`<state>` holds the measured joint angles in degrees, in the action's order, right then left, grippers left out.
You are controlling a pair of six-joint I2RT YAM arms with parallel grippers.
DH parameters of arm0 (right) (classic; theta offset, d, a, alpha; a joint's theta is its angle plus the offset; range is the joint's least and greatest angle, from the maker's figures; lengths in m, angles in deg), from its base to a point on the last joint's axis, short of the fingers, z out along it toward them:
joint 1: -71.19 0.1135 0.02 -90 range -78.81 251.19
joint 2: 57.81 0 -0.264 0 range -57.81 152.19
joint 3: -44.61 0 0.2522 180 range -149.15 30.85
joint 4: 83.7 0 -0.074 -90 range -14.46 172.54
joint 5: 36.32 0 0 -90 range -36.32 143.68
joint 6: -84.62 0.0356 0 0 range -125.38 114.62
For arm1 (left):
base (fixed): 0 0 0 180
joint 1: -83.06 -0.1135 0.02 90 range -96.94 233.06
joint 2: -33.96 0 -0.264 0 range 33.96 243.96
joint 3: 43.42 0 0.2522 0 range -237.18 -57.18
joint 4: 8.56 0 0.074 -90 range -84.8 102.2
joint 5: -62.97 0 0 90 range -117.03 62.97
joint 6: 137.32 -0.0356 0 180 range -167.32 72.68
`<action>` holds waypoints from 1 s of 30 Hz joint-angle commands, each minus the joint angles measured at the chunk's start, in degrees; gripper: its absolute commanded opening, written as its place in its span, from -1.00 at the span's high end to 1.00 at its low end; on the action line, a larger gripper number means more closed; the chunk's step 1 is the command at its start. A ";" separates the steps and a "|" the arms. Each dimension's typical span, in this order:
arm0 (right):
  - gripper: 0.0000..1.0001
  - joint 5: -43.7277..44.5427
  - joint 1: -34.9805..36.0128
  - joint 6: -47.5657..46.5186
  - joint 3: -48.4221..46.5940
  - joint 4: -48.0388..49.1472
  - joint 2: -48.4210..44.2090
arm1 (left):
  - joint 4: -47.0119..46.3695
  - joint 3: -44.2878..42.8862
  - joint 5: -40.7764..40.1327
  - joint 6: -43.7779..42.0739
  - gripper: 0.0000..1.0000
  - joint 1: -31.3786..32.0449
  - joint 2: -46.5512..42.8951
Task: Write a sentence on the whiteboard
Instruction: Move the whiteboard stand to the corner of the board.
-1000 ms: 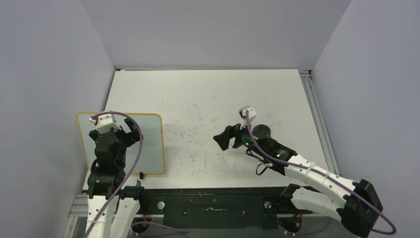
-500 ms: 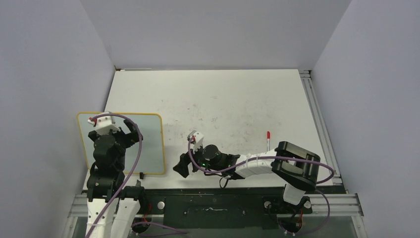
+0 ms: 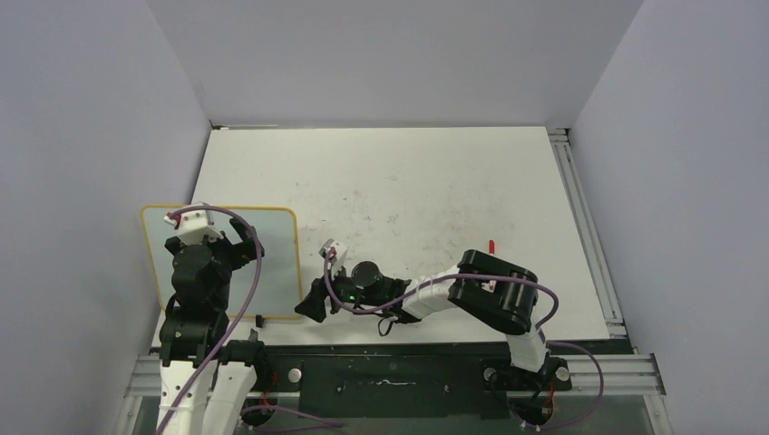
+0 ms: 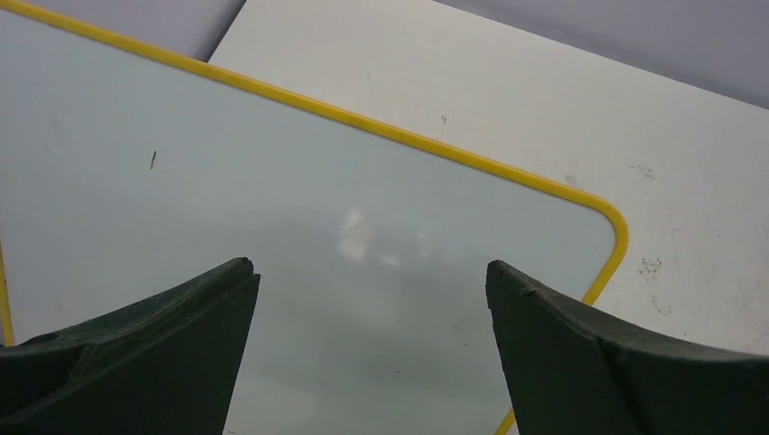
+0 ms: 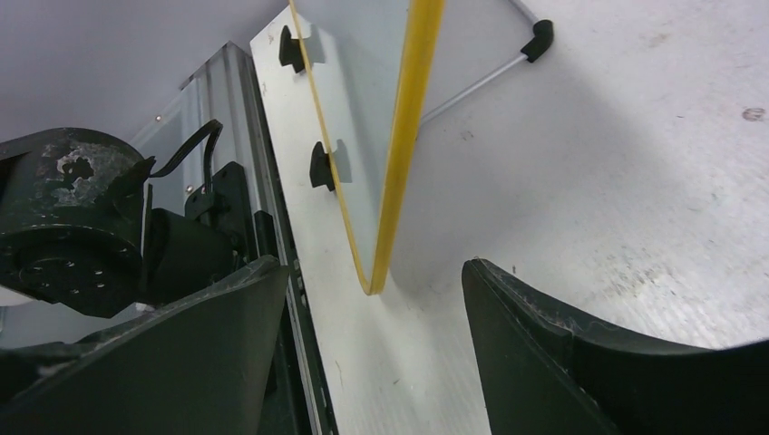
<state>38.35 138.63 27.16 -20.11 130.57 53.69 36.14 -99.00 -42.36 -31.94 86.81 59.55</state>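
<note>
You're at the opening step, and no writing shows. The whiteboard sits at the counter's left edge, toward the near-left corner. Its pale glossy face is blank inside the yellow frame, apart from one tiny dark fleck.

Your left end effector hovers over it, jaws wide apart and empty. Your right end effector, less widely spread and holding nothing, brackets the board's near right corner; I cannot tell whether it touches.

The red marker lies well apart, toward the right edge. Next, I'd judge, you must grip the board's near right corner.
</note>
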 commanded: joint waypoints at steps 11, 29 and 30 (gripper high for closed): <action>0.00 -8.83 0.01 2.34 -8.87 8.53 8.91 | -2.47 -0.44 1.27 -0.79 -0.92 -0.06 0.38; 0.89 -15.28 -3.26 6.46 -1.98 10.70 5.64 | -2.70 -0.44 2.33 -1.05 -0.92 2.62 1.09; 0.89 -15.97 -3.66 6.12 -1.38 10.76 5.23 | -2.82 -0.38 2.75 -1.17 -0.92 2.85 1.24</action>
<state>26.30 136.64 32.99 -24.57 137.80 63.37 35.88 -98.98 -41.32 -32.14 88.73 60.07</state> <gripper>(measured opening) 0.106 0.962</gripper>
